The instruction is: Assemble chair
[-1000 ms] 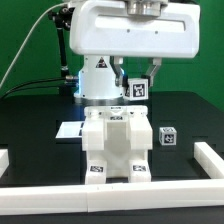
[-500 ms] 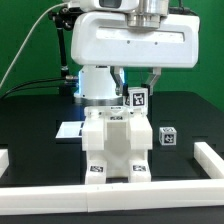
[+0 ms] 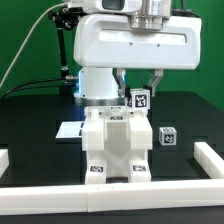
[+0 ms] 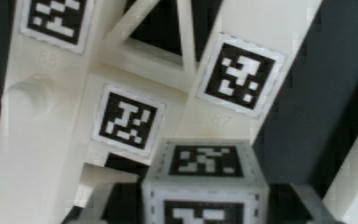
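Observation:
The part-built chair point(image 3: 115, 150), a stack of matte white blocky parts with tags on its front feet, stands in the middle of the black table. Just above its back right corner hangs a small white tagged block point(image 3: 139, 99), with my gripper point(image 3: 137, 90) shut on it. In the wrist view the same block point(image 4: 202, 162) sits between the dark fingers point(image 4: 108, 195). Beyond it are the chair's white panels point(image 4: 43, 100), carrying several tags. A loose small tagged cube point(image 3: 167, 137) lies on the table at the exterior view's right of the chair.
The marker board point(image 3: 68, 130) lies flat on the table at the exterior view's left of the chair. A low white rail point(image 3: 120, 192) borders the table's front and both sides. The arm's big white body point(image 3: 135, 45) hangs over the chair's back.
The gripper has come down with the tagged block toward the chair's back right corner, then held nearly still. The chair and the loose cube have not moved.

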You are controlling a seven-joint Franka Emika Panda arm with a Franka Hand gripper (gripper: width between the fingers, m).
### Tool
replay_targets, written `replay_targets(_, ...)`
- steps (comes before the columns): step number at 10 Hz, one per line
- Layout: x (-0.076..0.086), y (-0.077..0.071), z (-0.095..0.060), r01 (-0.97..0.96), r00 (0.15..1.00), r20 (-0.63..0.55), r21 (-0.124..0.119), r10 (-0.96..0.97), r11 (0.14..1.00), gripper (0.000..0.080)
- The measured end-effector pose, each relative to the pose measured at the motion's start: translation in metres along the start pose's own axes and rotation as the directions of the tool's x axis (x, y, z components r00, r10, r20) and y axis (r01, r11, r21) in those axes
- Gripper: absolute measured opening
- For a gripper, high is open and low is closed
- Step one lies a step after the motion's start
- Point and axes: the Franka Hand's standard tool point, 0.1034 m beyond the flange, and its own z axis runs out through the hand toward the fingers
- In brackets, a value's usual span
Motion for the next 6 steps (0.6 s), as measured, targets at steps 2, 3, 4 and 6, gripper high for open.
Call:
replay_targets(2, 0.0001, 0.0001, 0.0001, 0.000, 1.000, 0.000, 0.000, 0.000, 1.000, 0.0284)
replay_targets(3, 0.0008, 0.0003, 0.0002, 0.000, 1.000, -0.002, -0.001, 0.000, 1.000, 0.0284)
replay_targets(4, 0.0008, -0.0003, 0.0017, 0.001, 1.000, -0.003, -0.002, -0.001, 1.000, 0.0284)
replay_targets(6, 0.0009, -0.0033, 0.0028, 0.003, 1.000, -0.001, 0.000, -0.003, 1.000, 0.0284)
